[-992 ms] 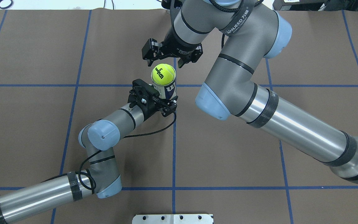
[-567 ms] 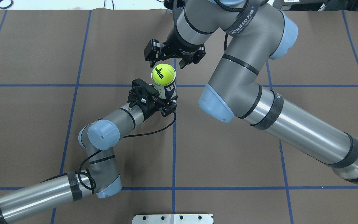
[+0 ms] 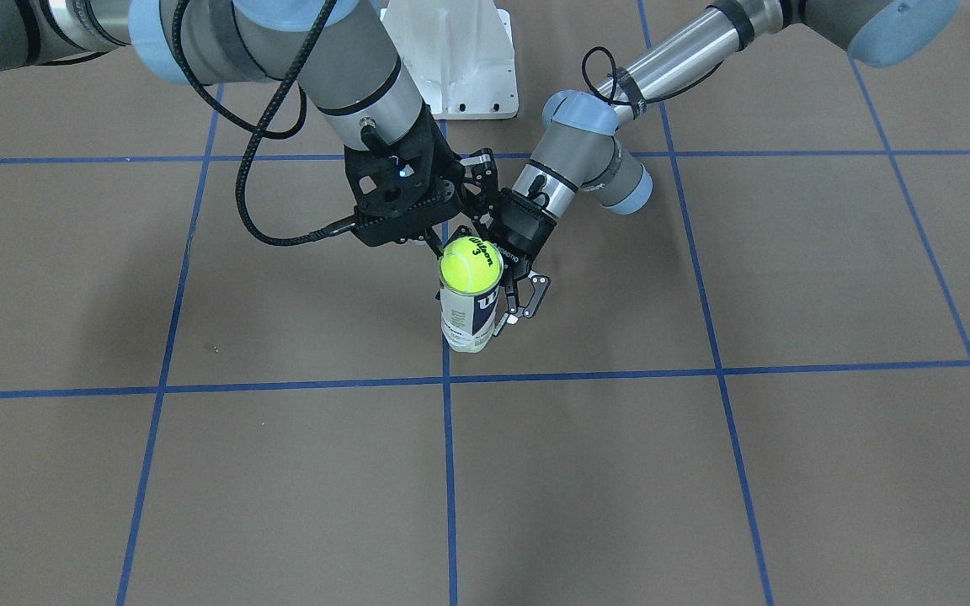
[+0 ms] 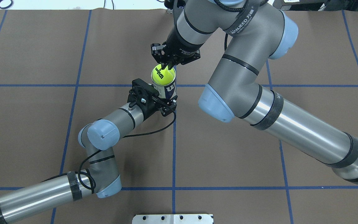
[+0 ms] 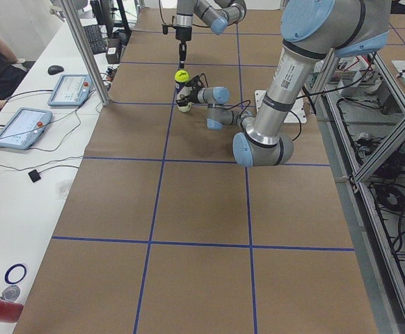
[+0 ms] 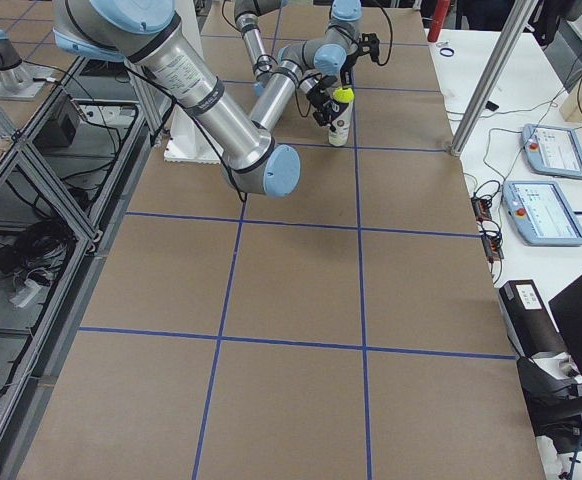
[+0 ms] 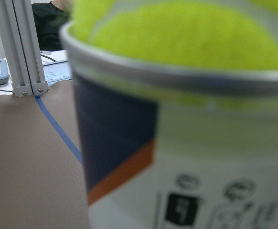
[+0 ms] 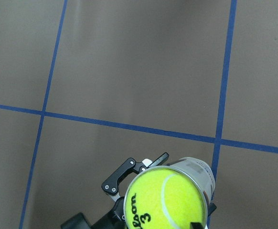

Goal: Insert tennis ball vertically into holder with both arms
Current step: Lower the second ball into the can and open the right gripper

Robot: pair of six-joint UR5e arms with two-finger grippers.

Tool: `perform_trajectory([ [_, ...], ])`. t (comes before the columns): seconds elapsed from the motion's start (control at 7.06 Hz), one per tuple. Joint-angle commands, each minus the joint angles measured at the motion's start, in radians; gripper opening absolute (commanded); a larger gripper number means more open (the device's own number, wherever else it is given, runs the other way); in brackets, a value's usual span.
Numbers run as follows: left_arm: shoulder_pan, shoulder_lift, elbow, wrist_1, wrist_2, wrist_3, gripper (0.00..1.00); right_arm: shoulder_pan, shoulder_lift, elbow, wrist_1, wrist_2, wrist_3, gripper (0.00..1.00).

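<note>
front view: the can [image 3: 468,318] stands upright on the table [image 3: 704,471], with the tennis ball [image 3: 470,264] sitting in its mouth, top half poking out. the left claw [image 3: 503,310] is open around the can, likely to steady it.
overhead view: the right claw [image 4: 167,66] has its fingers closing together, tips just above the tennis ball's top, probably to press it down.
right wrist view: the tennis ball fills the rim, not yet sunk.
</note>
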Motion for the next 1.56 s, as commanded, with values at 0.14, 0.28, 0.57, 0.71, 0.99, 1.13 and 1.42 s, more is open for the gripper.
perform_trajectory([
  [0.14, -0.002, 0.003, 0.0, 0.0, 0.0, 0.0, 0.99, 0.001, 0.001, -0.001, 0.003, -0.002, -0.001, 0.0],
  [0.28, -0.002, 0.003, 0.0, 0.0, 0.0, 0.0, 0.99, 0.0, 0.001, -0.002, 0.003, -0.002, -0.001, 0.0],
  [0.57, -0.002, 0.003, 0.0, 0.0, 0.0, 0.0, 0.99, -0.006, 0.001, -0.033, 0.005, -0.005, -0.005, 0.0],
  [0.71, -0.002, 0.003, 0.002, 0.0, 0.0, 0.0, 0.99, -0.02, 0.0, -0.042, 0.006, -0.021, -0.01, 0.0],
  [0.99, -0.002, 0.005, 0.0, 0.0, 0.0, 0.0, 0.99, -0.023, 0.001, -0.045, 0.006, -0.031, -0.011, 0.0],
  [1.13, -0.002, 0.003, 0.0, 0.0, 0.0, 0.0, 0.99, -0.023, 0.005, -0.045, 0.008, -0.029, -0.013, 0.0],
  [1.42, -0.002, 0.003, 0.0, 0.0, 0.0, 0.002, 0.99, -0.021, 0.005, -0.042, 0.009, -0.029, -0.014, 0.0],
])
